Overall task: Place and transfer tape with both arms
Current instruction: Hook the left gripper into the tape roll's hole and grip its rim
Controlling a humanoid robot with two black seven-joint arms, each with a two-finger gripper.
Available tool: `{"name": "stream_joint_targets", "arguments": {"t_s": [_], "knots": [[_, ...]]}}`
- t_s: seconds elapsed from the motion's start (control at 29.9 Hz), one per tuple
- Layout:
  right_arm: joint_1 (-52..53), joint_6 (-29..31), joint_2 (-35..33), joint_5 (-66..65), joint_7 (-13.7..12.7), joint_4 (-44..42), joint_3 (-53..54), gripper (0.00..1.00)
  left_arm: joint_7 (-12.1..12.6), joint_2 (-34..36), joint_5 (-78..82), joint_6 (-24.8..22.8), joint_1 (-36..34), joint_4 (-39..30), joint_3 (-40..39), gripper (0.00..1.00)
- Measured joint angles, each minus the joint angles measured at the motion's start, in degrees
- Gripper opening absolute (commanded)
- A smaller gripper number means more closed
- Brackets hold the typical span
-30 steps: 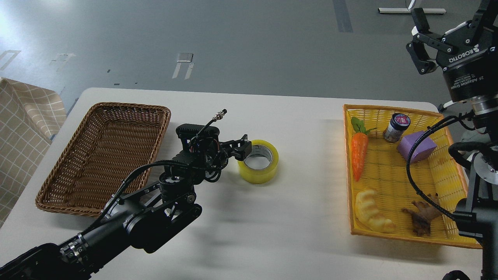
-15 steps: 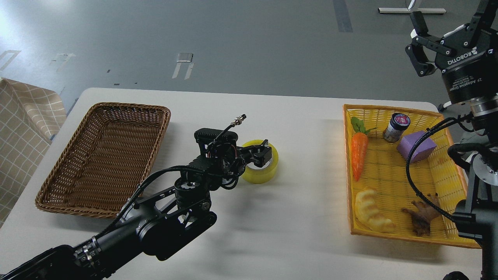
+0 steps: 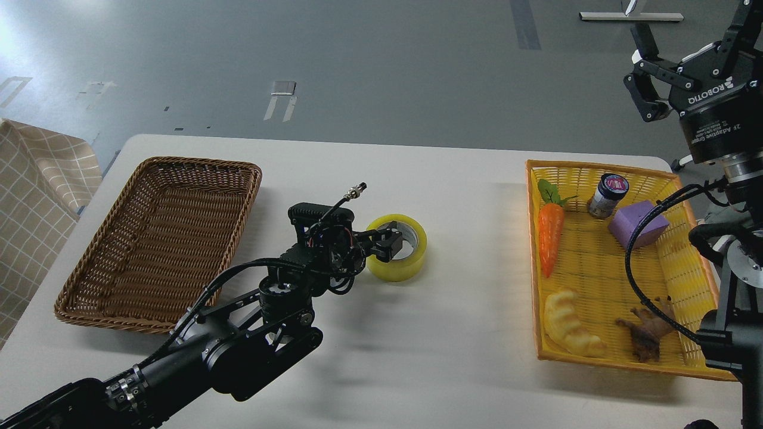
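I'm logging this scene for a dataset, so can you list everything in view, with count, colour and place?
tape: 1, translucent yellow with a grey-white core, lying flat mid-table
wicker basket: 1, brown, left side of the table
plastic basket: 1, yellow, right side of the table
toy carrot: 1, orange with green leaves, in the yellow basket, far left
small jar: 1, dark lid, far end of the yellow basket
block: 1, purple, beside the jar
croissant toy: 1, pale yellow, near left corner of the yellow basket
brown object: 1, near right, kind unclear
table: 1, white
checked cloth: 1, beige, far left
left gripper: black, at the tape's rim
right gripper: black, raised, open
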Motion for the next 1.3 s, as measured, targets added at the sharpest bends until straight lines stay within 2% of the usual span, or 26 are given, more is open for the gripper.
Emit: {"name": "stream_joint_targets", "arguments": {"t_s": [0.4,0.57,0.7,1.04,1.1,1.14,1.27,1.3], "knots": [[-0.9,0.0,0.0,0.0,0.0,0.0,-0.1,1.0,-0.6,-0.1,0.0,0.1,-0.1,1.9,1.4,0.98],[-1.3,0.0,0.0,-0.1,0.0,-0.1,-0.1,1.0,-1.3,-0.4,-0.1,0.1,-0.1,2.1,1.7,0.95],[-1.4,0.0,0.0,-0.1,0.0,-0.1,-0.1,1.0,-2.5,-0.3,-0.2,0.0,-0.1,2.2,1.7,0.77],[-1.5,0.0,0.0,-0.2,0.0,-0.1,-0.1,1.0,-3.0,0.1,-0.3,-2.5,0.1,2.5,1.7,0.65],[-1.5,0.0,0.0,-0.2,0.0,-0.1,-0.1,1.0,-3.0,0.1,-0.3,-2.8,0.1,2.5,1.7,0.6],[-1.5,0.0,0.0,-0.2,0.0,-0.1,-0.1,1.0,-3.1,0.2,-0.3,-2.9,0.1,2.6,1.7,0.5],[-1.9,0.0,0.0,-0.2,0.0,-0.1,-0.1,1.0,-3.1,0.7,-0.2,-3.8,0.1,2.8,1.7,0.25],[-2.0,0.0,0.0,-0.2,0.0,-0.1,-0.1,1.0,-3.1,0.7,-0.2,-4.1,0.0,2.8,1.7,0.25]]}}
